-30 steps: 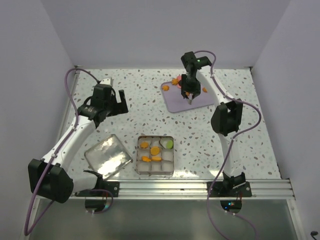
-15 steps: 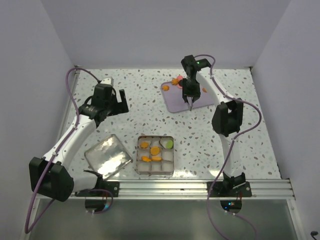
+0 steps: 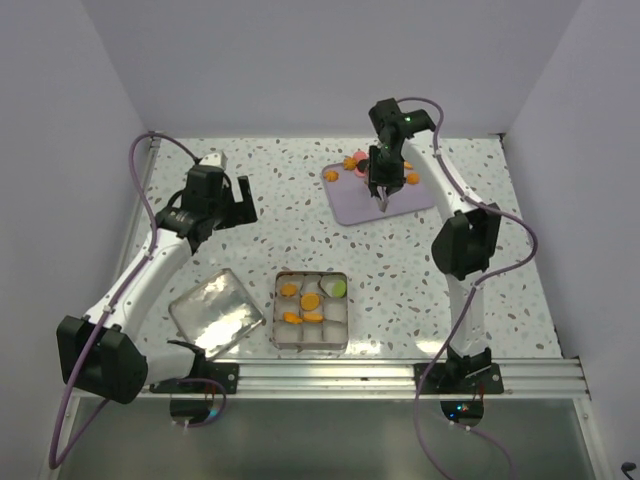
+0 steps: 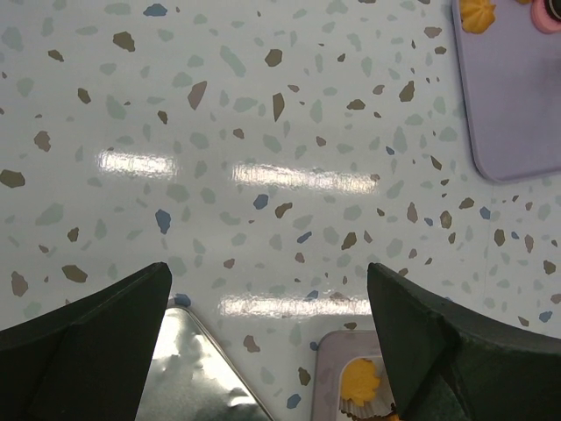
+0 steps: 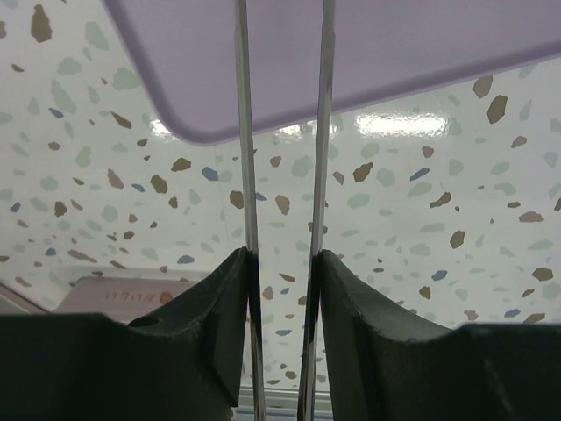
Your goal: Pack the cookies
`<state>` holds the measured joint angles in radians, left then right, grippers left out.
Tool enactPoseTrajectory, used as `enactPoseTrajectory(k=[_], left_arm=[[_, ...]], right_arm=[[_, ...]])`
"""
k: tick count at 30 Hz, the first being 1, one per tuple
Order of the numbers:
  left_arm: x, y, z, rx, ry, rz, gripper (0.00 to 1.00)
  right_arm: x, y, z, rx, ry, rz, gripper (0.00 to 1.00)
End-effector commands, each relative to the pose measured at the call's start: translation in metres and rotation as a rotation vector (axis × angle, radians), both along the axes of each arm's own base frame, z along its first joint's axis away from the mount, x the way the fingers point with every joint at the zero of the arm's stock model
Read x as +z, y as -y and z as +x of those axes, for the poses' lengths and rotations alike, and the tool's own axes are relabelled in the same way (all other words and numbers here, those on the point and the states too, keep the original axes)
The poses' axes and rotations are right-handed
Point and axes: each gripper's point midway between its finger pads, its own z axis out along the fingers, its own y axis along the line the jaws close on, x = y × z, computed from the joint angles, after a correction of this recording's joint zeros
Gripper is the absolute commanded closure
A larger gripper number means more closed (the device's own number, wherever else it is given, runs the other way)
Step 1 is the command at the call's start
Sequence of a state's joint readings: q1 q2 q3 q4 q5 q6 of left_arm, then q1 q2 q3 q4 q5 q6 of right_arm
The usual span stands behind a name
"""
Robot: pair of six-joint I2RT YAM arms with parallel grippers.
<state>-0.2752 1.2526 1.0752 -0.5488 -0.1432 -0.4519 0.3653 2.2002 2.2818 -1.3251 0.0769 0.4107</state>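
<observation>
Loose cookies (image 3: 352, 162), orange with a pink one, lie at the far left corner of a lilac mat (image 3: 355, 207); one orange cookie (image 4: 478, 10) shows in the left wrist view. More orange cookies and a green one (image 3: 338, 288) sit in the square tin (image 3: 278, 312). My right gripper (image 3: 383, 188) hangs over the mat, its fingers pressing on a pair of thin metal tweezers (image 5: 326, 132). The blades stand apart with nothing between them, and their tips run out of the right wrist view. My left gripper (image 4: 269, 267) is wide open and empty above bare table.
The tin's shiny lid (image 3: 215, 312) lies left of the tin, near the front rail. The left wrist view shows that lid (image 4: 193, 377), the tin corner (image 4: 329, 368) with a paper-cupped cookie (image 4: 364, 386) and the mat edge (image 4: 517, 96). Walls enclose three sides.
The right arm has shifted slightly over the mat and its fingers have squeezed the tweezers narrower. The left arm has not moved.
</observation>
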Motion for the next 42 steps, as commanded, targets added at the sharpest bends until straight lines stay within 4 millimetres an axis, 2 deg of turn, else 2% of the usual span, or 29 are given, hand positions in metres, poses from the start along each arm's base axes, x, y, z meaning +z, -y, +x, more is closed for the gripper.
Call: enactPoseTrajectory(k=[1,6,7,8,9,10,11,12,13,14,15,16,18,19,21,28,33,36,42], left_arm=[[0.032,-0.001,0.006,0.000,0.086,-0.015,0.00],[0.035,0.000,0.006,-0.005,0.094,-0.019,0.00],[0.036,0.000,0.006,-0.005,0.096,-0.022,0.00],[0.036,0.001,0.007,-0.006,0.096,-0.025,0.00],[0.036,0.002,0.007,-0.005,0.098,-0.031,0.00],[0.037,0.002,0.008,-0.007,0.101,-0.033,0.00],[0.038,0.003,0.008,-0.009,0.103,-0.037,0.00],[0.039,0.004,0.008,-0.008,0.105,-0.043,0.00],[0.040,0.005,0.009,-0.009,0.109,-0.049,0.00],[0.041,0.006,0.010,-0.012,0.112,-0.053,0.00],[0.041,0.007,0.010,-0.012,0.113,-0.059,0.00],[0.041,0.008,0.011,-0.014,0.115,-0.062,0.00],[0.041,0.009,0.012,-0.014,0.116,-0.073,0.00],[0.041,0.010,0.013,-0.014,0.117,-0.077,0.00],[0.040,0.012,0.015,-0.016,0.118,-0.089,0.00],[0.041,0.020,0.023,-0.020,0.128,-0.121,0.00],[0.041,0.025,0.026,-0.023,0.126,-0.145,0.00],[0.040,0.027,0.024,-0.027,0.122,-0.149,0.00],[0.037,0.027,0.017,-0.027,0.118,-0.155,0.00]], right_arm=[[0.069,-0.001,-0.014,-0.010,0.123,0.097,0.65],[0.099,-0.004,-0.042,0.014,0.150,0.169,0.65],[0.096,-0.008,-0.052,0.029,0.125,0.191,0.65],[0.112,-0.008,-0.062,0.044,0.158,0.218,0.65],[0.116,-0.010,-0.069,0.060,0.162,0.240,0.66],[0.107,-0.015,-0.083,0.091,0.115,0.273,0.66],[0.124,-0.017,-0.096,0.120,0.155,0.313,0.66],[0.125,-0.019,-0.106,0.144,0.145,0.336,0.65],[0.118,-0.020,-0.121,0.178,0.113,0.345,0.64],[0.130,-0.023,-0.139,0.214,0.120,0.392,0.64],[0.122,-0.021,-0.154,0.227,0.082,0.399,0.63],[0.122,-0.024,-0.167,0.254,0.065,0.423,0.63],[0.134,-0.032,-0.201,0.314,0.043,0.536,0.62],[0.123,-0.034,-0.216,0.324,-0.015,0.557,0.62],[0.123,-0.035,-0.245,0.349,-0.051,0.607,0.60],[0.104,-0.039,-0.308,0.371,-0.191,0.681,0.58],[0.081,-0.030,-0.330,0.345,-0.249,0.624,0.57],[0.076,-0.024,-0.336,0.337,-0.255,0.602,0.57],[0.072,-0.026,-0.330,0.320,-0.238,0.600,0.57]])
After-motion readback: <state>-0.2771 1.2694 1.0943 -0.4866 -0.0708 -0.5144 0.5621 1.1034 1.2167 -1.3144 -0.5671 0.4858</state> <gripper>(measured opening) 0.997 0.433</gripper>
